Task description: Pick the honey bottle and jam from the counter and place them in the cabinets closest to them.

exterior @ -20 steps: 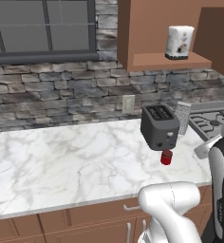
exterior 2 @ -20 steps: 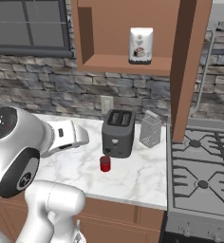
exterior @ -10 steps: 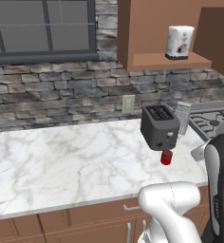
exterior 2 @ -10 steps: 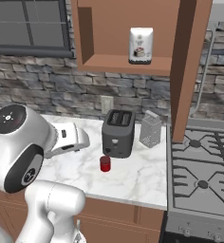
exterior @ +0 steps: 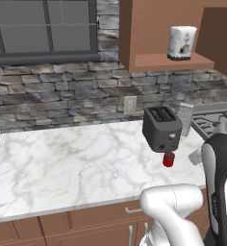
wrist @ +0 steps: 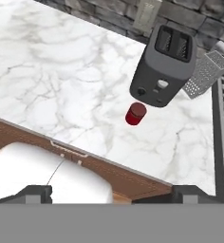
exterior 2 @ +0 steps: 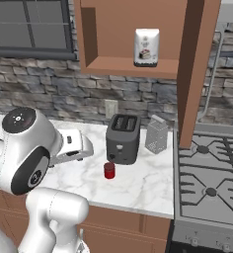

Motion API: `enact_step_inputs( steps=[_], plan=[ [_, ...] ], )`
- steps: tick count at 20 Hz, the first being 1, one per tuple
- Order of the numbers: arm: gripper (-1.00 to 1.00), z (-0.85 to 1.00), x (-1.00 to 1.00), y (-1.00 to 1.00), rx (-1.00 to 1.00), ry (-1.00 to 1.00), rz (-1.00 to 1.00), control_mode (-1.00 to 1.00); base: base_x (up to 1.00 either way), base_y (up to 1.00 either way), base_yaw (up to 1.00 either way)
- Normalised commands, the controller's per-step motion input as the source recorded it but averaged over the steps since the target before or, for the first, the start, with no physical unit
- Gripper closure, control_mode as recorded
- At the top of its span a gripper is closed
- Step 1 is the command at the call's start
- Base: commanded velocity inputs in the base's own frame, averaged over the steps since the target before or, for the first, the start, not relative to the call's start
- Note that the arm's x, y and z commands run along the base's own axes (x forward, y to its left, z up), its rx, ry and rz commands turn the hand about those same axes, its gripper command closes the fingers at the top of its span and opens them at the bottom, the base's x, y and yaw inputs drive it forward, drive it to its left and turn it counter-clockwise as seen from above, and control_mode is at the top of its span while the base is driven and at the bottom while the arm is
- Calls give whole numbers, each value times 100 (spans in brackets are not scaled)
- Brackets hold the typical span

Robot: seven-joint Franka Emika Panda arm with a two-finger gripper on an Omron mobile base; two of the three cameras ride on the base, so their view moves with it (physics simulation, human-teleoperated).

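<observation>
My jaws stand wide apart and empty, well back from the jam (wrist: 135,113), which sits on the worktop (wrist: 61,80) just in front of the toaster (wrist: 165,64). Next I must reach forward and straddle the jar.

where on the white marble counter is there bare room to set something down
The broad stretch of white marble counter left of the dark grey toaster is bare to the stone wall. It is crowded by the stove: the small red jam jar stands before the toaster, the metal grater beside it.
</observation>
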Motion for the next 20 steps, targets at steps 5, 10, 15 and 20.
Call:
enact_step_inputs(
  steps=[5, 10, 15, 20],
  plan=[
    [-100, -37, 6, 2, 0, 0, 0, -100, 0, 0, 0],
    [-100, -40, 10, 0, 0, 0, 0, -100, 0, 0, 0],
    [-100, -39, 13, 0, 0, -1, 0, -100, 0, 0, 0],
    [-100, -37, 16, 0, 0, -1, 0, -100, 0, 0, 0]
  ],
)
